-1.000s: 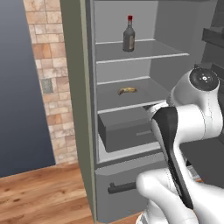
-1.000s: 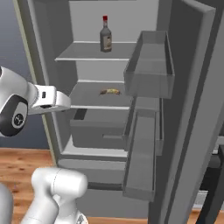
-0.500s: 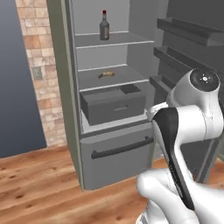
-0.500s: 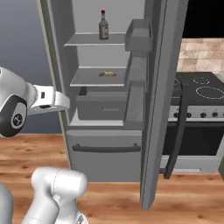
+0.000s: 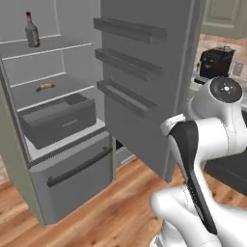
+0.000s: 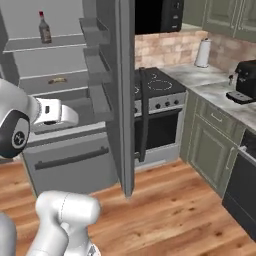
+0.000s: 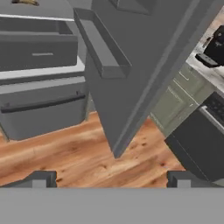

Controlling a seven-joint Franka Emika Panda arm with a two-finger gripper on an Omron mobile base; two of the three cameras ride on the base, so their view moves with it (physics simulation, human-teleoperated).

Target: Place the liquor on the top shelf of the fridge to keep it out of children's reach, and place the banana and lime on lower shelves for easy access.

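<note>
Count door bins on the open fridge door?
3: top bin, middle bin, bottom bin, stacked down the door's inside. None looks hidden.

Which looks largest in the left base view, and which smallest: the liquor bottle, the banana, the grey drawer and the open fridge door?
1. The fridge door, nearest the camera, which adds to its size.
2. The grey drawer.
3. The liquor bottle.
4. The banana, about half the bottle's length.

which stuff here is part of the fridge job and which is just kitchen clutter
Job:
- liquor on the top shelf
- banana on a lower shelf
- fridge, door open

Just around:
- stove
- paper towel roll
- coffee machine
- drawer
</note>
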